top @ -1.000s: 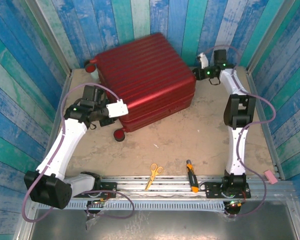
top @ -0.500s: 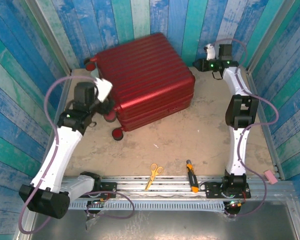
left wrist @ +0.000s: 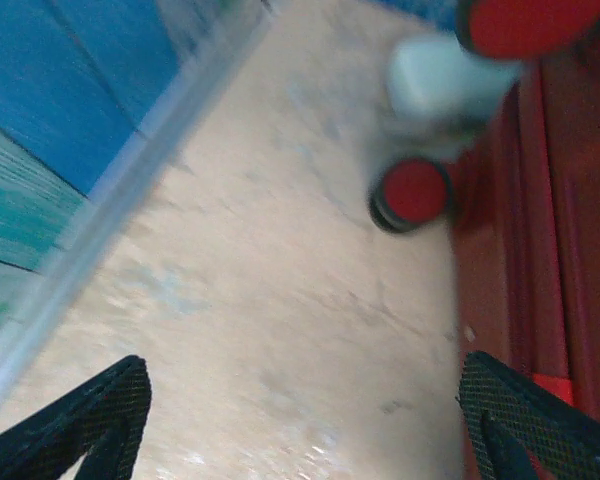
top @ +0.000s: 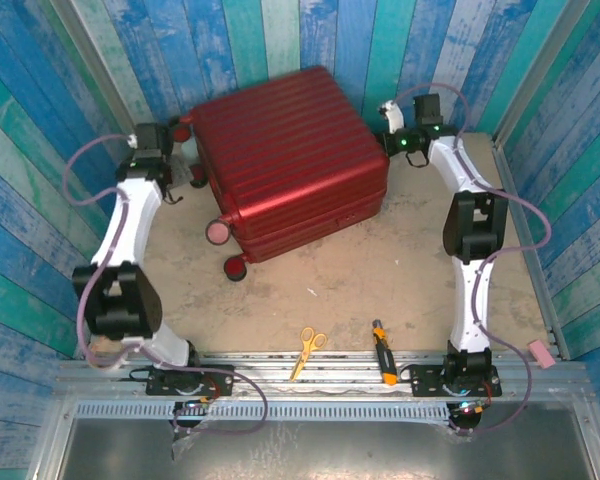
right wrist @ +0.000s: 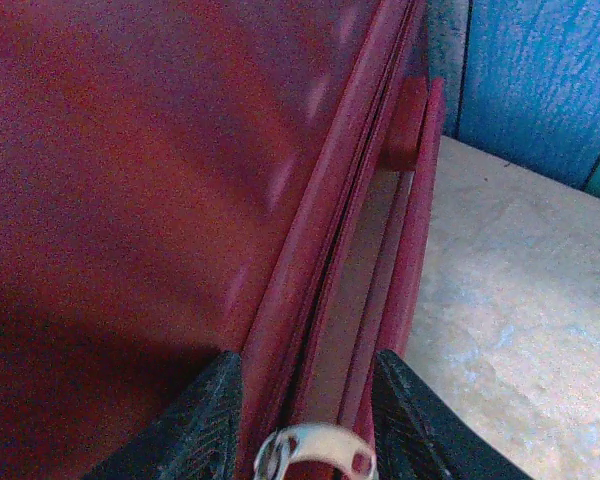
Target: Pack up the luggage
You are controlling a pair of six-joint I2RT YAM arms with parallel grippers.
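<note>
The luggage [top: 290,150], a dark-red ribbed hard-shell suitcase, lies closed on the sandy tabletop with its small wheels [top: 218,232] toward the left. My left gripper [top: 177,168] hangs beside the case's left side, open and holding nothing. In the left wrist view the left gripper [left wrist: 305,420] frames bare table, with a red wheel [left wrist: 412,192] and the shell [left wrist: 580,220] to the right. My right gripper [top: 392,138] sits at the case's far right corner. In the right wrist view the right gripper [right wrist: 305,370] straddles the zipper seam [right wrist: 340,260], partly open around a silver zipper pull [right wrist: 315,448].
Yellow-handled scissors [top: 308,345] and an orange-black tool [top: 383,365] lie near the front rail. A pink block [top: 540,352] rests on the right frame. Blue plank walls [top: 60,150] close in left, right and behind the case.
My left arm swung from the case's front-left corner back to its left side by the wheels, and its jaws opened. The right gripper shifted slightly left at the far corner.
</note>
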